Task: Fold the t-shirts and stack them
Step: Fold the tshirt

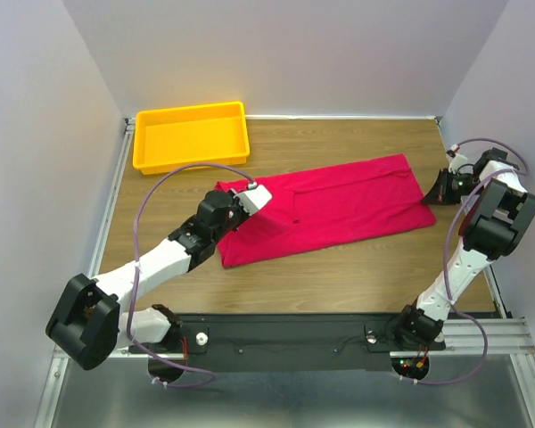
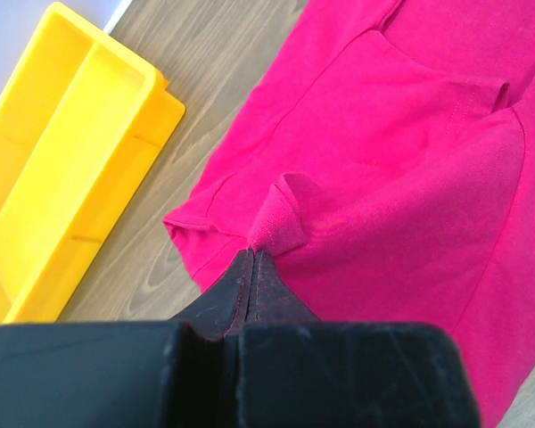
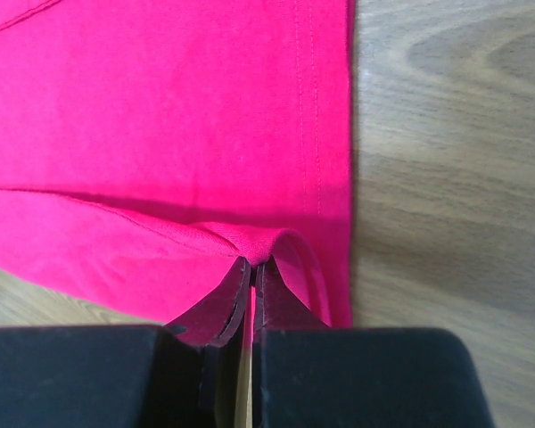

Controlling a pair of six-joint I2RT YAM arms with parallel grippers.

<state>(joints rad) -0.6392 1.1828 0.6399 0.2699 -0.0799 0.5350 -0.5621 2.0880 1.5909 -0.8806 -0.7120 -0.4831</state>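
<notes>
One crimson-pink t-shirt [image 1: 339,209] lies stretched across the wooden table, folded lengthwise into a long band. My left gripper [image 1: 250,201] is at its left end. In the left wrist view its jaws [image 2: 252,254] are shut on a small pinched ridge of the t-shirt [image 2: 383,178]. My right gripper [image 1: 433,196] is at the right end, by the hem. There the right wrist view shows the jaws [image 3: 255,261] shut on a raised fold of the t-shirt [image 3: 160,116] close to its stitched edge.
A yellow plastic tray [image 1: 192,111] stands at the back left, just behind the shirt's left end, and its wall shows in the left wrist view [image 2: 152,89]. Bare wood lies in front of the shirt. Walls close in the table at the back and on both sides.
</notes>
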